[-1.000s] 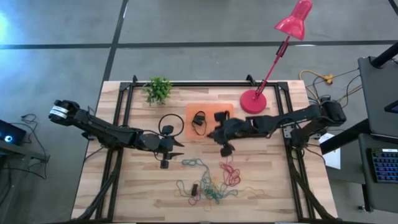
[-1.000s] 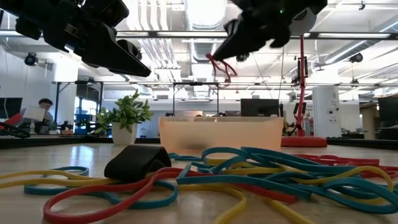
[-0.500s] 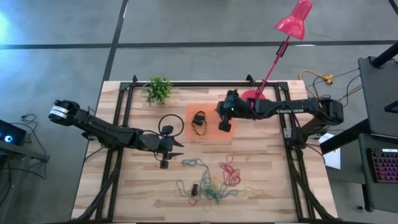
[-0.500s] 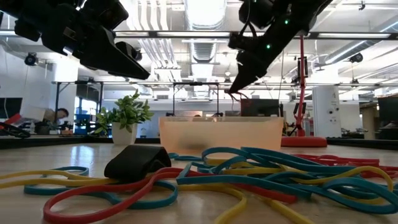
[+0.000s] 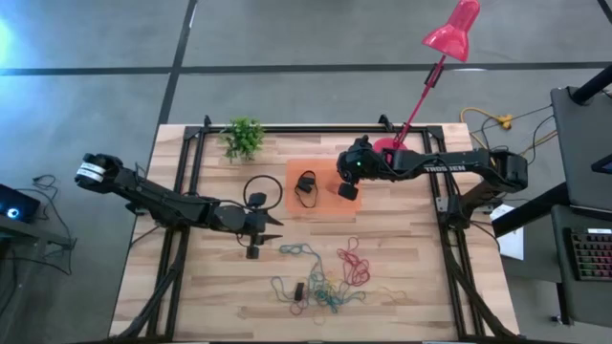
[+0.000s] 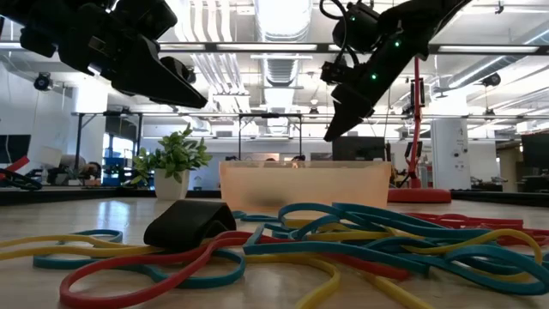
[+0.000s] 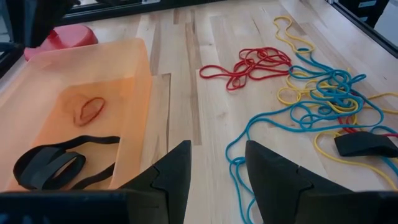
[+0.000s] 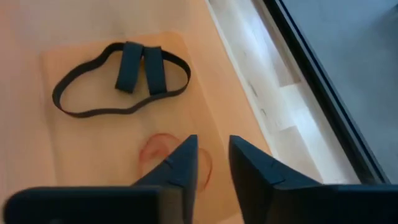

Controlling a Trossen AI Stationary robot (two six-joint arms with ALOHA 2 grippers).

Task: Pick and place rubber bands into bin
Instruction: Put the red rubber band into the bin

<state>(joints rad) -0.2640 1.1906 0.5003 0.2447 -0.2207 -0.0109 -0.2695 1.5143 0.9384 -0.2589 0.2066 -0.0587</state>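
The orange tray (image 5: pixel 293 196) sits at the table's middle far side. In it lie a black band (image 5: pixel 306 186), also in the right wrist view (image 8: pixel 124 78), and a red band (image 8: pixel 151 148), also in the left wrist view (image 7: pixel 90 109). My right gripper (image 5: pixel 347 189) hangs open and empty above the tray's right part, pointing down (image 8: pixel 213 142). Loose red (image 5: pixel 356 268), blue and yellow bands (image 5: pixel 325 291) lie on the wood near the front. My left gripper (image 5: pixel 277 225) hovers open and empty left of the pile (image 7: pixel 217 149).
A red lamp base (image 5: pixel 389 155) stands right of the tray, and a small potted plant (image 5: pixel 244 137) at the far left. A small black piece (image 5: pixel 253 251) lies among the loose bands. Bare wood lies at the table's left and right.
My right gripper has carried a red band from above the pile toward the far edge, over the tray, tipping to point down. The band no longer hangs from its fingertips and lies on the tray's floor.
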